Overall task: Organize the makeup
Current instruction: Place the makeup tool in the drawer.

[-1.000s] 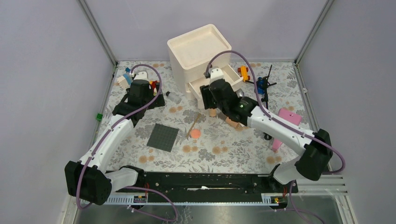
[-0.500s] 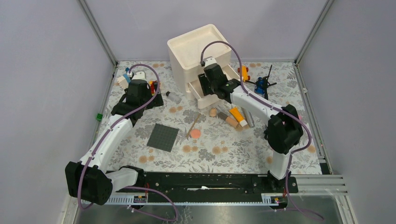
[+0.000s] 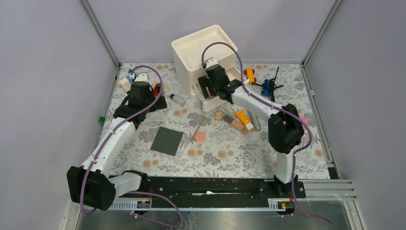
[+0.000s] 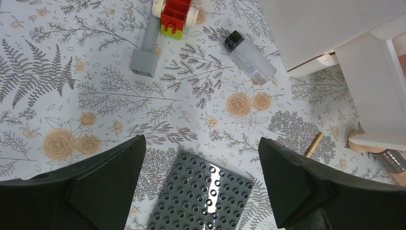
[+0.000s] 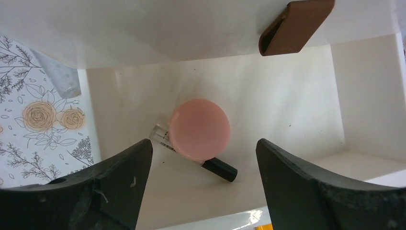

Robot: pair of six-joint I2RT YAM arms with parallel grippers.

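while the left gripper (image 4: 201, 142) and right gripper (image 5: 203, 143) hang spread, a floral cloth (image 3: 215, 154) lies flat between three plain grey walls (image 3: 48, 72).

— What place is this?
— A robot lab cell. Plain grey panels (image 3: 48, 72) on metal posts (image 3: 100, 33) box in the bench (image 3: 215, 158); the left arm (image 3: 112, 141) and right arm (image 3: 253, 101) are bolted to a black rail (image 3: 210, 184).

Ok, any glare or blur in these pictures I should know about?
Left wrist: sharp, with a bright glint on the grey studded plate. Right wrist: the white drawer looks washed out, the pink disc slightly soft. Top view: even light, faint shadows, no blur.
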